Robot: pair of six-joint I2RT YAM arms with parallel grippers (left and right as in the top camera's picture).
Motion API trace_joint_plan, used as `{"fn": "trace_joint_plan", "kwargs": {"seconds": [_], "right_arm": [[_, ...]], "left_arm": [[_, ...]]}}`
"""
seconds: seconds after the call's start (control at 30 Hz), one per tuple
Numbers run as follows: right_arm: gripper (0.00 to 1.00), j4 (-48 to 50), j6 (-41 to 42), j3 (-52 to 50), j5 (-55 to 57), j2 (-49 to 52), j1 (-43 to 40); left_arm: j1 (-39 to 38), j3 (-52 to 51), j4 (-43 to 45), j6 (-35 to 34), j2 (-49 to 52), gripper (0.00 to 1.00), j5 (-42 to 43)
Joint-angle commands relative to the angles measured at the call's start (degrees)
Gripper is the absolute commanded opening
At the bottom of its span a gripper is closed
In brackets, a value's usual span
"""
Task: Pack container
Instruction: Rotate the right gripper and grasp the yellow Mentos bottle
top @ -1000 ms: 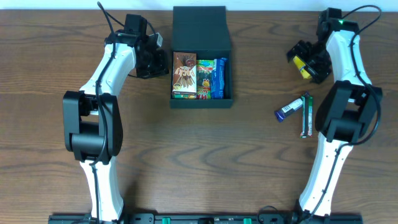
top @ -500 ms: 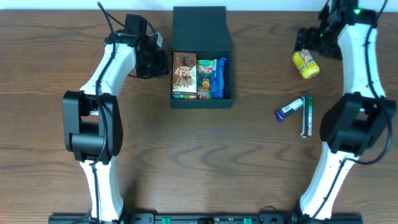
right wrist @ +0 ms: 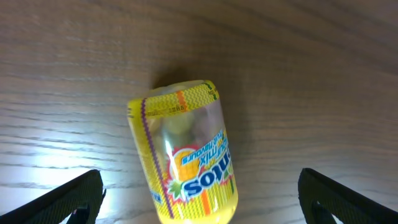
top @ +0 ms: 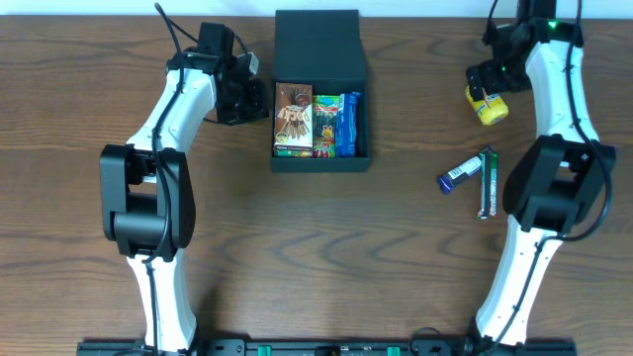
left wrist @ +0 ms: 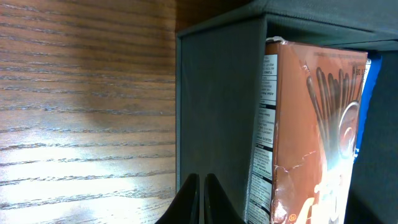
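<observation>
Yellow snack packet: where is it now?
Overhead view, right side: the yellow snack packet lies on the table under the open right gripper, beyond the blue tube, well right of the box.

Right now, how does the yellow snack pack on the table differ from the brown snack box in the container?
The yellow snack pack lies on the table, outside the container; the brown snack box sits inside it, against its left wall. The yellow pack is rounded with a clear window; the brown box is flat-sided and opaque. Both are printed snack packages.
</observation>
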Motion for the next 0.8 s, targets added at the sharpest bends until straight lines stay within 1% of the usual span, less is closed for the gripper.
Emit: {"fn": "trace_joint_plan", "kwargs": {"seconds": [0.0, 0.23, 0.47, 0.53, 0.57, 0.7, 0.77], "right_arm": [[0.99, 0.04, -1.57, -0.09, -0.26, 1.42, -0.79], [0.99, 1.14, -1.53, -0.09, -0.81, 3.65, -0.9], [0.94, 2.16, -1.09, -0.2, -1.84, 4.74, -0.9], [0.89, 2.78, -0.87, -0.22, -1.9, 4.74, -0.9], [0.83, 2.89, -0.87, -0.22, -2.1, 4.74, -0.9], [0.72, 3.26, -0.28, -0.24, -3.76, 4.79, -0.9], [0.69, 3.45, 0.59, -0.24, -3.8, 4.83, -0.9]], "left_arm": [[0.22, -0.28, -0.04, -0.28, 0.83, 0.06, -0.2], [0.22, -0.28, -0.04, -0.63, 0.83, 0.06, -0.2], [0.22, -0.28, -0.02, -0.92, 0.83, 0.06, -0.2], [0.22, -0.28, 0.0, -0.9, 0.83, 0.06, -0.22], [0.22, -0.28, 0.0, -0.9, 0.83, 0.06, -0.2], [0.22, -0.28, 0.04, -0.9, 0.83, 0.06, -0.22], [0.22, -0.28, 0.17, -0.9, 0.83, 0.06, -0.22]]}}
